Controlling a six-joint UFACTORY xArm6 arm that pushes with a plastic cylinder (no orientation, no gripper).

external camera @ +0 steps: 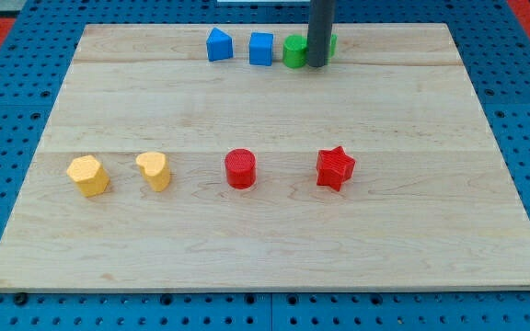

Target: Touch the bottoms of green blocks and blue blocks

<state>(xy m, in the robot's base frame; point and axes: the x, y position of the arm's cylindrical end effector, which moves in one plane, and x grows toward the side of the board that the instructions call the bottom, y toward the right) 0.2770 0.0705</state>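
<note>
Near the view's top edge of the wooden board (265, 230) stand a blue triangular block (218, 45), a blue cube (261, 49), a green cylinder (293, 51) and a second green block (331, 43), mostly hidden behind my rod. My tip (316, 64) rests between the two green blocks, just right of the green cylinder's lower edge and touching or nearly touching it.
Across the board's middle lie a yellow hexagon block (88, 175), a yellow heart-like block (155, 170), a red cylinder (240, 169) and a red star (335, 167). A blue pegboard surrounds the board.
</note>
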